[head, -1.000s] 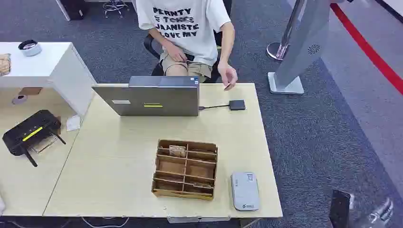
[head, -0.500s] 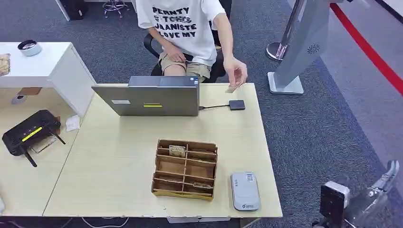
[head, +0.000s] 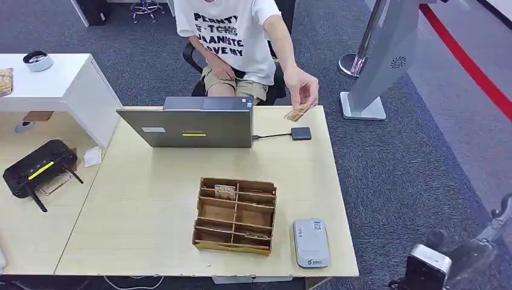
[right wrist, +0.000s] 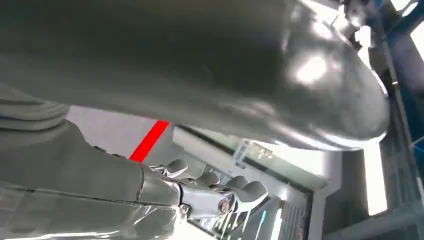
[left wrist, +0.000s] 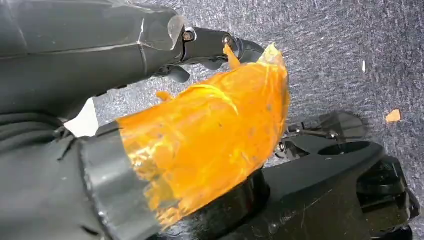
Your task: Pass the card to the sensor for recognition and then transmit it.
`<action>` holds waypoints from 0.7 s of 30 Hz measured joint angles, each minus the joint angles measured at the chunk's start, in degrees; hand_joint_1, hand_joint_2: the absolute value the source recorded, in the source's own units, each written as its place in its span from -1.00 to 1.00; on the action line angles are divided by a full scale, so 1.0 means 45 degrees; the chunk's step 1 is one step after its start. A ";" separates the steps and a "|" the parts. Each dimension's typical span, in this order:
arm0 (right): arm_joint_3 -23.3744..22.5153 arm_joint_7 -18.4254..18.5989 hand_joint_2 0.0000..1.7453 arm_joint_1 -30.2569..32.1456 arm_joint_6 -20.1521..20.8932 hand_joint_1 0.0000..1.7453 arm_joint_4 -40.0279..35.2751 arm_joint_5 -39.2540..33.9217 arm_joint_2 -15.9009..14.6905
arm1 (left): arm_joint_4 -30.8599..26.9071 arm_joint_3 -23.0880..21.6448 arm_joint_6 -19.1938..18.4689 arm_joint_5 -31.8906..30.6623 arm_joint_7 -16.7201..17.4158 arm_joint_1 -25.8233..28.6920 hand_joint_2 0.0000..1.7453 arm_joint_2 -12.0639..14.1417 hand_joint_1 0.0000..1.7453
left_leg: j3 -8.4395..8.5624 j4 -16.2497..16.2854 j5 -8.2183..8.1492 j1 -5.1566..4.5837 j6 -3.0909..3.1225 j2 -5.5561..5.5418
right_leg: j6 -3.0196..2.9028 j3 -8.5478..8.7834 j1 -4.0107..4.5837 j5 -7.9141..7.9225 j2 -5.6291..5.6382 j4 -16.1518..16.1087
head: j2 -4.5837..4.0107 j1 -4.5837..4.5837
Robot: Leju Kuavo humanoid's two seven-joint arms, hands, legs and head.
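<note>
Holding thin tan card (head: pixel 297 113), person's hand (head: pixel 304 88); pattern unclear.

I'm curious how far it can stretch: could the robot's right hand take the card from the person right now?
Probably not yet. The card is held by the person's hand over the table's far edge, while the right hand is raised beside the near corner.

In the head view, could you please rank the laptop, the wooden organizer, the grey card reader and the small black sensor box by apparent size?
1. laptop
2. wooden organizer; looks close to the laptop, and it is nearer the camera
3. grey card reader
4. small black sensor box
</note>
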 joint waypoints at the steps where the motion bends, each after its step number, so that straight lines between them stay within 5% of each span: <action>1: 0.0257 -0.0019 1.00 0.0077 0.0000 -1.00 -0.0189 -0.0015 0.0000 | 0.0000 0.0048 0.0000 0.0000 0.0005 0.0000 -1.00 0.0000 -1.00 | 0.0000 0.0000 0.0000 0.0000 0.0000 0.0000 | 0.0000 0.0000 0.0000 0.0000 0.0000 0.0000 | 0.0000 0.0000; 9: 0.2139 -0.0272 1.00 0.0265 0.0000 -1.00 -0.1050 0.0899 -0.0190 | 0.0000 0.0156 -0.0039 -0.0136 0.0024 -0.0003 -1.00 0.0005 -1.00 | 0.0001 0.0000 0.0000 0.0001 0.0000 0.0000 | 0.0000 0.0001 0.0000 0.0000 0.0001 0.0001 | 0.0000 0.0000; 21: 0.3372 -0.0219 1.00 -0.0312 0.0010 -1.00 -0.1045 0.1846 -0.0811 | 0.0000 0.0156 -0.0146 -0.0350 0.0024 -0.0018 -1.00 0.0019 -1.00 | 0.0001 0.0000 0.0000 0.0000 0.0000 -0.0001 | 0.0000 0.0001 0.0000 0.0000 -0.0001 0.0001 | 0.0000 0.0000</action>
